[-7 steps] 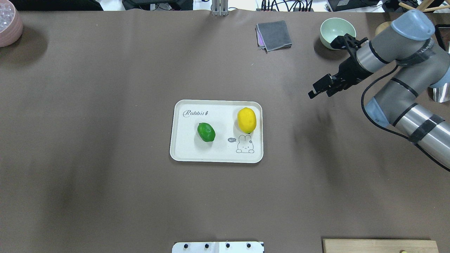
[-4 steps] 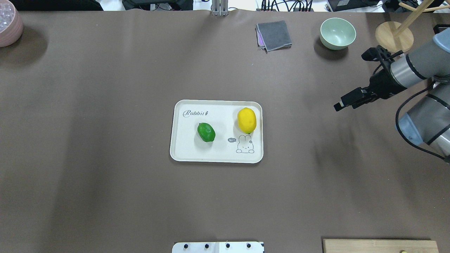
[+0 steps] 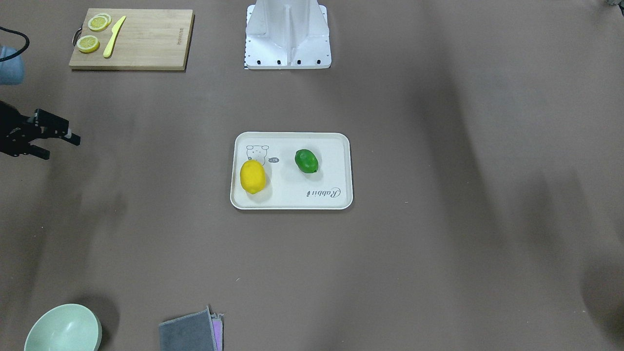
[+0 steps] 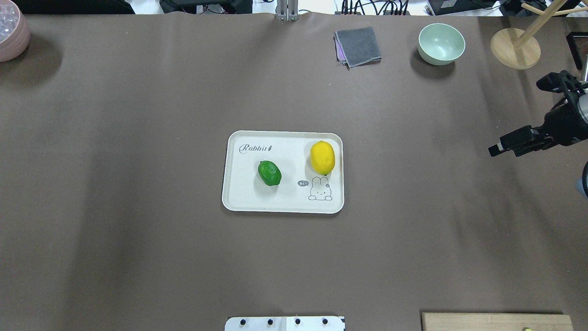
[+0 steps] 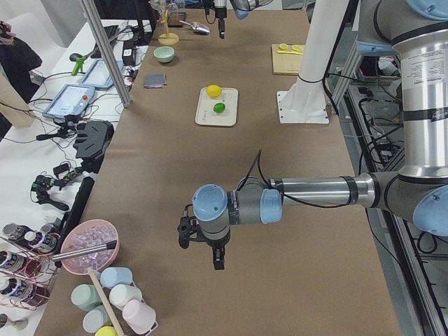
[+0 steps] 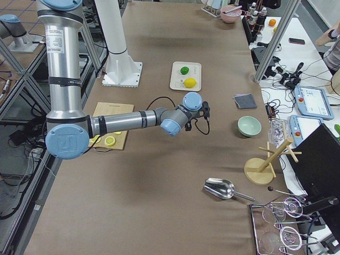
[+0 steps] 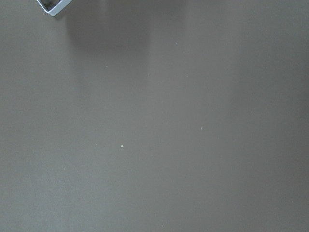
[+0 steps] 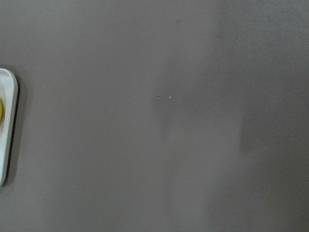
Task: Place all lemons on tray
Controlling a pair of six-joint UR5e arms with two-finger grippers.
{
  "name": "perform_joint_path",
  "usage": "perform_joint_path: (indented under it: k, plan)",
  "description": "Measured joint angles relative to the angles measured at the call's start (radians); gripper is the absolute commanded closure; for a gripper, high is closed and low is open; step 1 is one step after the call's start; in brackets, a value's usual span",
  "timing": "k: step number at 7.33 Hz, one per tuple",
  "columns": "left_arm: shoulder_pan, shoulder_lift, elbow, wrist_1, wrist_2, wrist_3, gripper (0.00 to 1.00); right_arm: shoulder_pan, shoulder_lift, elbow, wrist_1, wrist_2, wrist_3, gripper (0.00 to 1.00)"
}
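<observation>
The yellow lemon (image 4: 322, 157) and the green lemon (image 4: 269, 173) both lie on the cream tray (image 4: 248, 197) with the "Rabbit" script, at the table's middle. They also show in the front view, yellow lemon (image 3: 252, 177) and green lemon (image 3: 306, 161) on the tray (image 3: 336, 146). My right gripper (image 4: 504, 151) is open and empty, far to the tray's right near the table edge; it also shows in the front view (image 3: 61, 149). My left gripper (image 5: 217, 262) shows only in the exterior left view, far from the tray; it is empty, but I cannot tell whether it is open or closed.
A wooden cutting board (image 3: 146, 39) with lemon slices (image 3: 88, 44) and a yellow knife (image 3: 113, 44) lies by the robot base (image 3: 287, 34). A green bowl (image 4: 441, 43), grey cloth (image 4: 358, 46), wooden stand (image 4: 514, 48) and pink bowl (image 4: 11, 32) line the far edge.
My right arm has drawn back to the right, away from the tray, its gripper open and empty. The lemons and tray have not moved.
</observation>
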Motion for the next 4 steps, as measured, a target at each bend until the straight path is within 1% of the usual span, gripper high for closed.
perform_joint_path:
  k: [1, 2, 3, 4]
  plan:
    - [0.0, 0.003, -0.025, 0.023, -0.003, 0.0, 0.01, 0.034, -0.011, 0.012, -0.061, -0.035, -0.011, 0.01]
    - [0.0, 0.003, -0.037, 0.033, -0.006, 0.0, 0.01, 0.059, -0.014, 0.027, -0.149, -0.093, -0.046, 0.01]
    - [0.0, 0.004, -0.043, 0.037, -0.008, 0.001, 0.02, 0.089, -0.012, 0.036, -0.269, -0.15, -0.127, 0.02]
    - [0.001, 0.004, -0.043, 0.039, -0.008, 0.005, 0.02, 0.135, -0.009, 0.037, -0.398, -0.185, -0.234, 0.05]
